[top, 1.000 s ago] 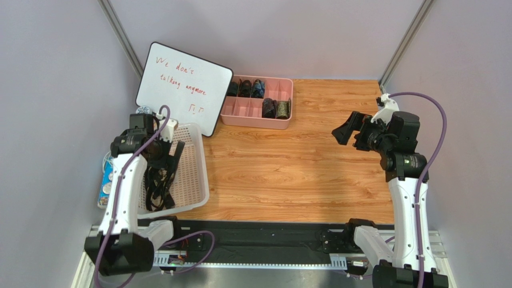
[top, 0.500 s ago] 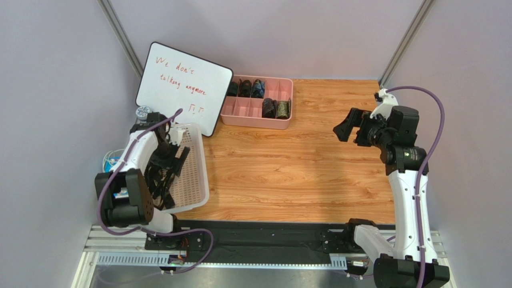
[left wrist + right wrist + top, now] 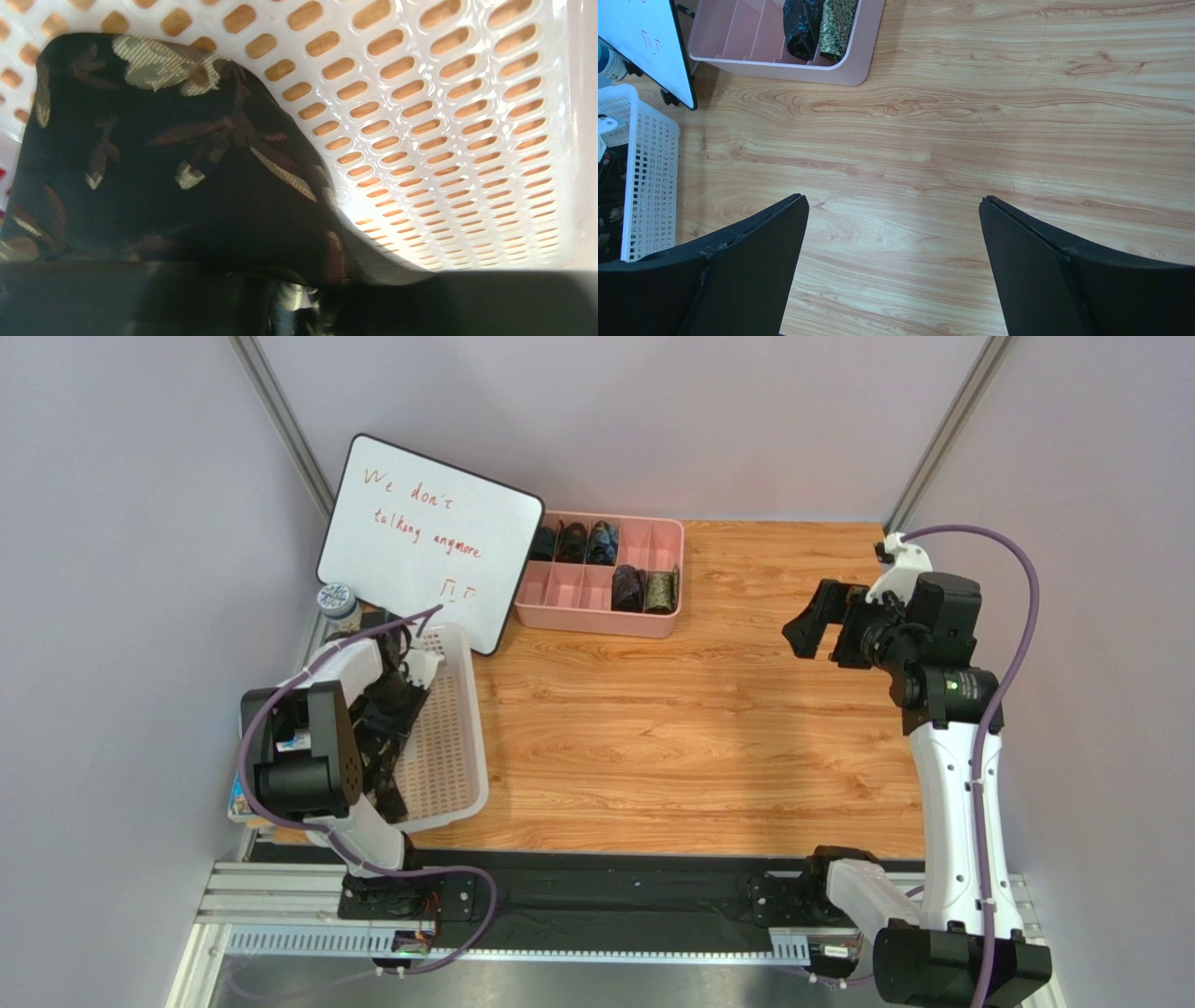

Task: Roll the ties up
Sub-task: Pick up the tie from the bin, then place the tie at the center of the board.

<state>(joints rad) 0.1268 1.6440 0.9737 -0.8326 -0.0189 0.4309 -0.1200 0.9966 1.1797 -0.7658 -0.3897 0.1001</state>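
A dark tie [image 3: 175, 175] with olive and rust leaf shapes fills the left wrist view and lies in the white basket [image 3: 456, 140]. My left gripper [image 3: 302, 297] is down in the basket [image 3: 470, 742], its dark fingers drawn together on that tie's fabric. More dark ties [image 3: 372, 763] lie heaped under the arm. The left gripper [image 3: 386, 703] is partly hidden by its own wrist. Rolled ties [image 3: 627, 588] sit in the pink tray [image 3: 596, 623]. My right gripper [image 3: 821, 623] hangs open above bare wood [image 3: 892, 198].
A whiteboard [image 3: 428, 532] with red writing leans between the basket and the pink tray [image 3: 773, 66], where five rolled ties [image 3: 803, 28] show. A small round tin [image 3: 334, 598] stands behind the basket. Wooden tabletop [image 3: 673, 728] spans the middle.
My left arm has folded down into the basket and its jaws have gone from wide open to closed on the tie. The right arm has shifted slightly.
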